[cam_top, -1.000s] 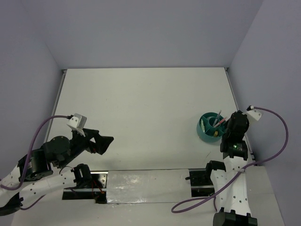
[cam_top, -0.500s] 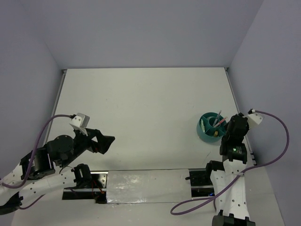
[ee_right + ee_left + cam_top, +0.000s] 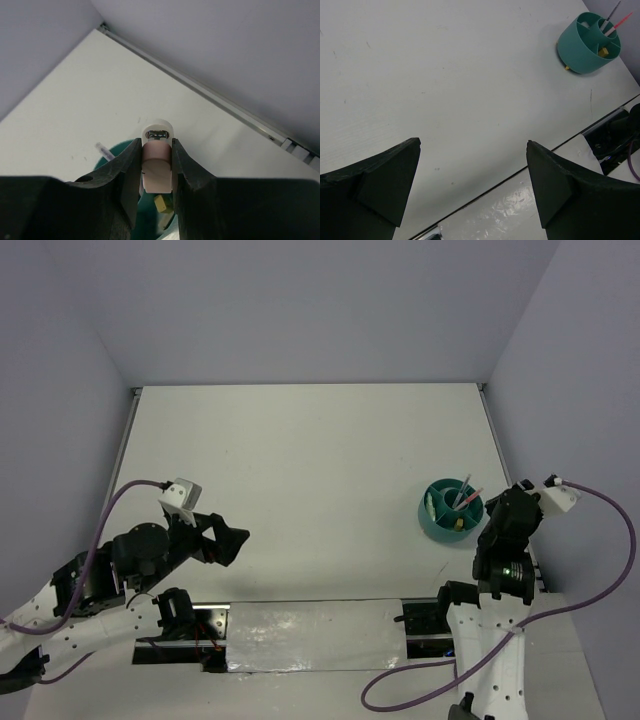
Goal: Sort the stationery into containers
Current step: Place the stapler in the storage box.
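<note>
Teal cup [image 3: 432, 524] at the right side of the table [image 3: 300, 460] looks nearly loaded, so I'd call this sort close to finished. Two thin pens [image 3: 466, 494] stick out of it, one grey and one pink-red, and the yellow-brown block [image 3: 163, 202] sits down in one compartment. What's left, by my guess, is the pink-white mini stapler [image 3: 157, 170]: the right gripper [image 3: 156, 150] has its fingers pinched tight on it, held up off the table just beside the cup's right edge, not dropped in yet. The left gripper [image 3: 473, 144] is spread wide with nothing in it, hanging over bare table well apart from the cup. Nothing else is lying loose on the table that I can spot. Hard bits: the cup's insides are mostly in view from above, with a pale mint piece in the left compartment, but I can't confirm the pink piece or the tape ring, and there's a tiny yellowish speck at the cup's foot in the left wrist view that I can't identify. Which compartment the stapler is over, no idea.
</note>
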Tool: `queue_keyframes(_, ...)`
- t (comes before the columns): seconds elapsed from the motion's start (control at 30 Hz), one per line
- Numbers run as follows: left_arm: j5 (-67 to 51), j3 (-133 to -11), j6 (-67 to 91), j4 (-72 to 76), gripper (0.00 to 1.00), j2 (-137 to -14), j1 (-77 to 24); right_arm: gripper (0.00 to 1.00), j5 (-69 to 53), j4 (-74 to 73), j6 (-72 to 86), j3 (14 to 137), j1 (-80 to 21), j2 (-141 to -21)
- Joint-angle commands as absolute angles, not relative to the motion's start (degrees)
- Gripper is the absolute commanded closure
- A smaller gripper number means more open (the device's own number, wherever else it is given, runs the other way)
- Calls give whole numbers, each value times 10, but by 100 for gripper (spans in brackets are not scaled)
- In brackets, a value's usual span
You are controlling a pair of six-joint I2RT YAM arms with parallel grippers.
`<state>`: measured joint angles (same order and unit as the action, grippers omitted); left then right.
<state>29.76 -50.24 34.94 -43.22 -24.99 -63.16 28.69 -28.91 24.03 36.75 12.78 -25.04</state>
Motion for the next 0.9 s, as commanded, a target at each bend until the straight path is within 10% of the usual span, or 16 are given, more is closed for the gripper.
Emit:
queue_keyframes(0.0, 299, -501, 352, -410, 1, -246, -635, 100, 300, -294, 250, 425, 125, -228)
queue_keyframes(0.87, 308, -501, 358, -412, 1, -260, -635, 100, 139, -296, 158, 519, 126, -186)
